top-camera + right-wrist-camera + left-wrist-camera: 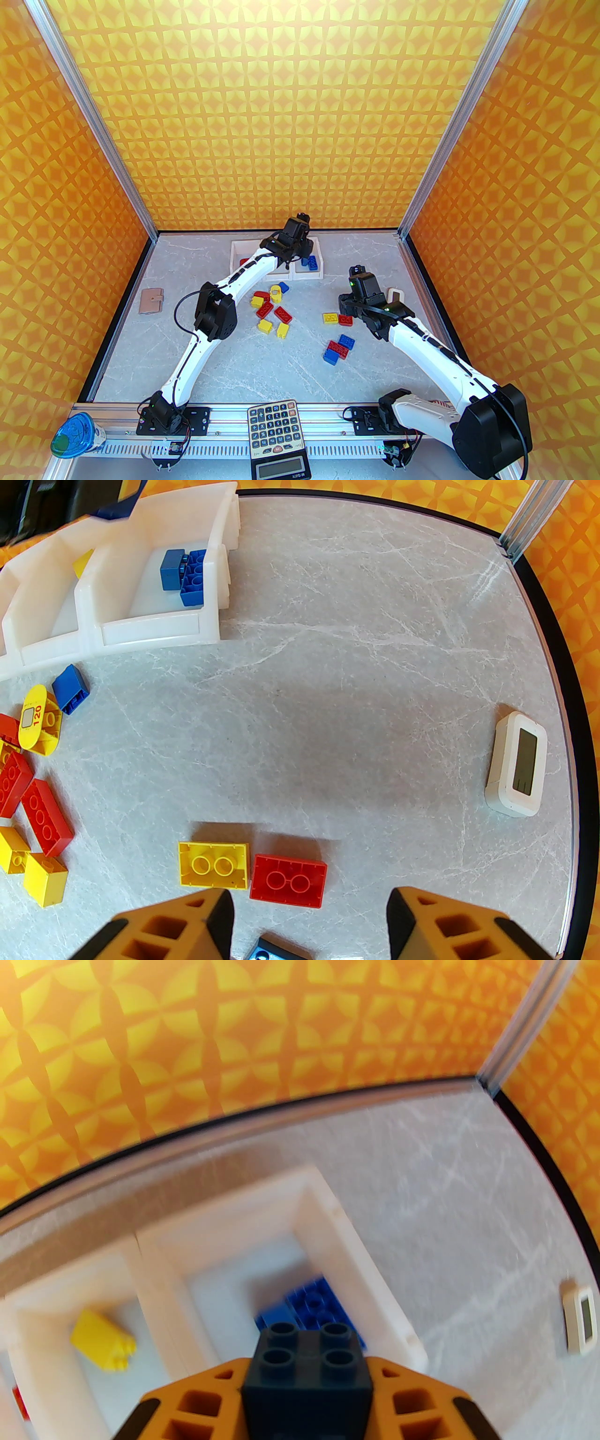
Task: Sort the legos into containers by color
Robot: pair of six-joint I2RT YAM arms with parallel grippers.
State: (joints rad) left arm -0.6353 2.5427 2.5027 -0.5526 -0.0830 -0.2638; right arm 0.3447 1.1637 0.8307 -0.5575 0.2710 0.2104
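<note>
Currently, the left fingers (197,1400) are clamped on a small dark-blue square studded plastic brick (307,1372), studs facing the camera, held over the row of white plastic bins (154,1264). The end compartment (347,1250) holding blue bricks (314,1302) lies directly ahead and below. The right fingers (206,916) stand apart above a red oblong brick (288,881) on the grey bench (351,691).

A calculator (277,433) rests on the rail at the near edge of the grey marbled bench (262,375). Far to its left stands a blue-lidded tub (75,433). Beyond the calculator, to the left, lies a pink wallet (152,300). Beyond it, to the right, lies a white device with a dark screen (516,764).
</note>
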